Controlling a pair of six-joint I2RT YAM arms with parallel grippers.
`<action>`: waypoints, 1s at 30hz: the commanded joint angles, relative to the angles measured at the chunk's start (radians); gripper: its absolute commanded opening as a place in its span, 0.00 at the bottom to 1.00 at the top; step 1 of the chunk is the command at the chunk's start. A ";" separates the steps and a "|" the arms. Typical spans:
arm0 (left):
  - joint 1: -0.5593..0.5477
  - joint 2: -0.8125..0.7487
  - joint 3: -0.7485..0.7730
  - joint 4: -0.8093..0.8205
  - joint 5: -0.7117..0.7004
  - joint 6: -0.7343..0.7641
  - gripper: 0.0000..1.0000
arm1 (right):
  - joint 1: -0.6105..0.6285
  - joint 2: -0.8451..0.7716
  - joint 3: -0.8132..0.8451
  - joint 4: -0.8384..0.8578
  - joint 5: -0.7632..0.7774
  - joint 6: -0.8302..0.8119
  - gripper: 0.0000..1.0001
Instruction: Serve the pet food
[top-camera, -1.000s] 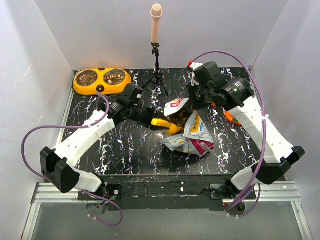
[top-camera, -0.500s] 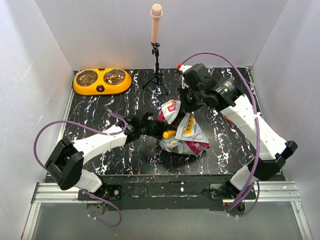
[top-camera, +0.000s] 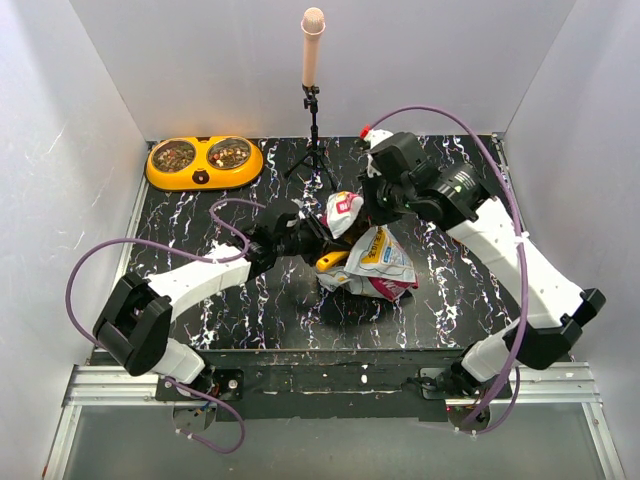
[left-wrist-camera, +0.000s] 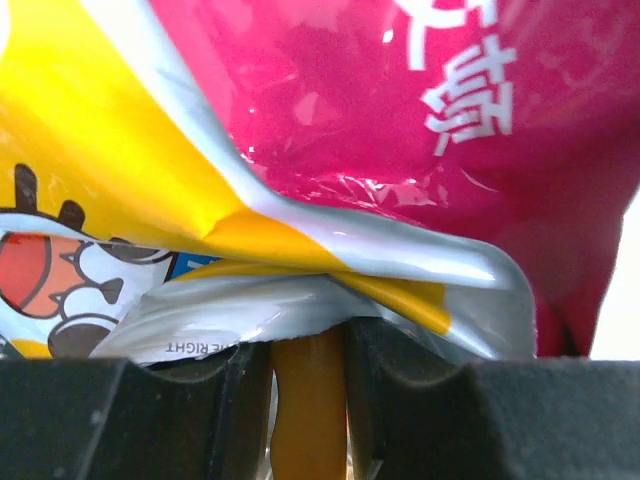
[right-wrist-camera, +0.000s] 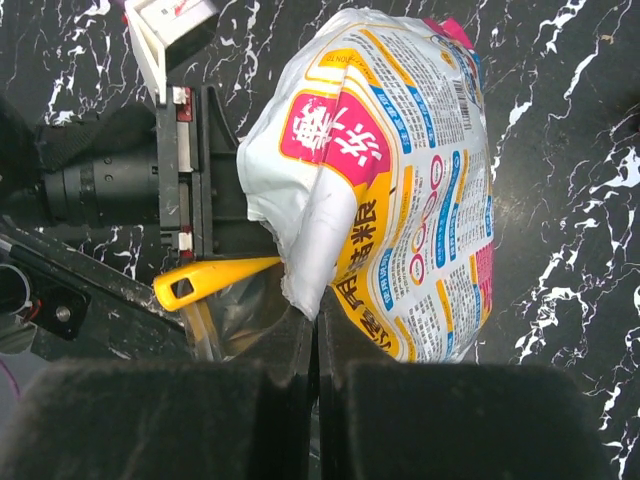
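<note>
Left gripper (left-wrist-camera: 308, 352) clamped on yellow scoop (left-wrist-camera: 308, 425) handle. Bag (left-wrist-camera: 420, 150) rim sits just ahead of its fingers, and crinkled foil fills our wrist view. Right gripper (right-wrist-camera: 316, 335) pinched together on bag's torn edge. Bag lies on bench (right-wrist-camera: 560, 120), long axis running away from right gripper, mouth at gripper end, facing left gripper. Pet food (top-camera: 230, 152) we see only in bowl (top-camera: 155, 162) cups, well beyond left gripper. Pieces too small for us to tell heading. Bag contents hidden.

Left arm (top-camera: 200, 280) stretched low toward centre, right arm (top-camera: 490, 225) arched high over it; both pairs of jaws clamped
</note>
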 joint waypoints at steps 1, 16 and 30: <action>0.039 -0.001 0.035 0.124 0.014 0.265 0.00 | 0.013 -0.195 0.026 0.302 -0.027 0.047 0.01; 0.043 -0.206 -0.048 0.108 0.191 0.293 0.00 | 0.012 -0.278 -0.108 0.329 0.091 0.033 0.01; 0.044 -0.272 -0.027 0.086 0.283 0.308 0.00 | -0.053 -0.253 -0.103 0.319 0.140 -0.022 0.01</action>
